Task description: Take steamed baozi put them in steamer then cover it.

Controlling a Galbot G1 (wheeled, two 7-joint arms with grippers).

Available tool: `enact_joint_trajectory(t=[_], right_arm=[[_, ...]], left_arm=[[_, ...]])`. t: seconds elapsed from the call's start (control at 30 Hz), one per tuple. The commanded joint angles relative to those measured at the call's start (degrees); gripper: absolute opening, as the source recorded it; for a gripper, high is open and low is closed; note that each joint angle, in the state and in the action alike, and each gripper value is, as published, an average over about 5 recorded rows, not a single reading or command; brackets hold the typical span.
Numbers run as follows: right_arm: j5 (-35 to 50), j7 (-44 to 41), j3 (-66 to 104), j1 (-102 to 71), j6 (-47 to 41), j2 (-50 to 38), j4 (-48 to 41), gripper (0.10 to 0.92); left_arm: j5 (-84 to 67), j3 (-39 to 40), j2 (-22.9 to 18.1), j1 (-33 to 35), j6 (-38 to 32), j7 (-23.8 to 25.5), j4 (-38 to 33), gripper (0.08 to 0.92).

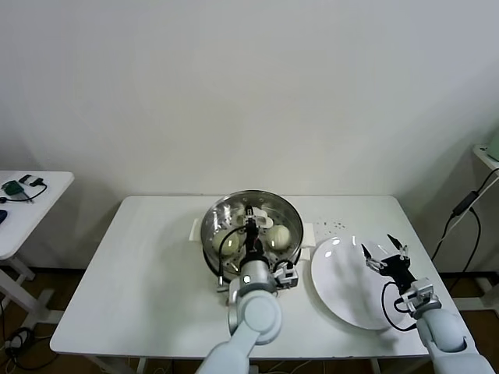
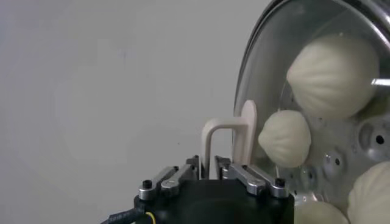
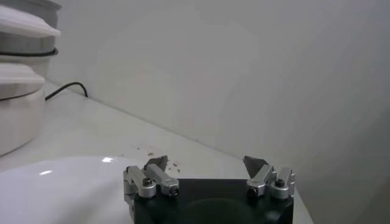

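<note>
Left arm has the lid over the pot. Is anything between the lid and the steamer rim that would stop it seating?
Nothing visible does. The left gripper is shut on the cover by its handle, above the steamer. The baozi lie low in the basket. The right gripper hangs open over the white plate, off to the side.

No readable text, labels, brands, numbers or signs in any view. Steamer (image 1: 251,226), cover (image 2: 268,91), plate (image 1: 351,288) and table (image 1: 140,265) carry no markings that can be made out. Neither the left hand (image 2: 210,173) nor the right hand (image 3: 207,164) shows any lettering on its body. Small items on the side table (image 1: 31,206) are too small to tell.
</note>
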Motion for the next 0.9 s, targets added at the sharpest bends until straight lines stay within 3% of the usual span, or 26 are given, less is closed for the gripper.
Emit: enact_joint_trajectory(t=[0.03,0.43,0.6,0.7,0.9], right_arm=[[-0.84,0.69,0.13,-0.02,-3.14,-0.14,1.07,0.823],[0.63,1.43,0.55,0.09,-7.89,-0.18,2.90,0.823],[0.99,2.10,0.69,0.24,-8.24,-0.21,3.52,0.823],[1.05,2.11,0.83,-0.11,-7.88,-0.24,4.19,0.823],[1.11,2.06,1.13,-1.61,-6.95,-0.11,6.01,0.823]], left_arm=[[-3.55,1.50,4.07,1.71,1.42,2.36,-9.22,0.322],[-10.07,-0.20,11.32,9.07,0.92,3.30,-21.59,0.668],[-17.48,-1.72,14.96,12.02,0.59,1.22,-25.48,0.790],[-22.10,-5.45,16.71,14.05,-2.11,-4.07,-27.87,0.818],[-46.82,-19.70,20.14,19.35,-14.06,-21.29,-28.91,0.822]])
